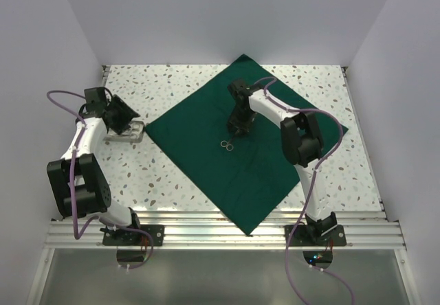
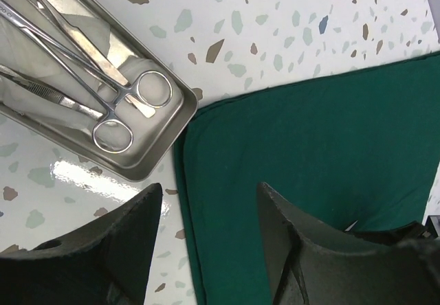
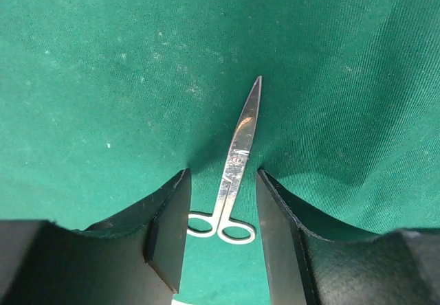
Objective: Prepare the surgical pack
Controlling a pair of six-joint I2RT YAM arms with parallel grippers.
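Right gripper (image 3: 222,174): jaws apart, straddling thin silver scissors (image 3: 237,147) on dark green cloth drape (image 3: 103,78).
Left gripper (image 2: 210,191): jaws wide, near rectangular steel tray (image 2: 172,123) of instruments (image 2: 82,78).

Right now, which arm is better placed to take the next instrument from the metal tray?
Left. The left gripper hangs open beside the metal tray of instruments, off the green drape's left corner. The right gripper is mid-drape, open astride the scissors, farther away.
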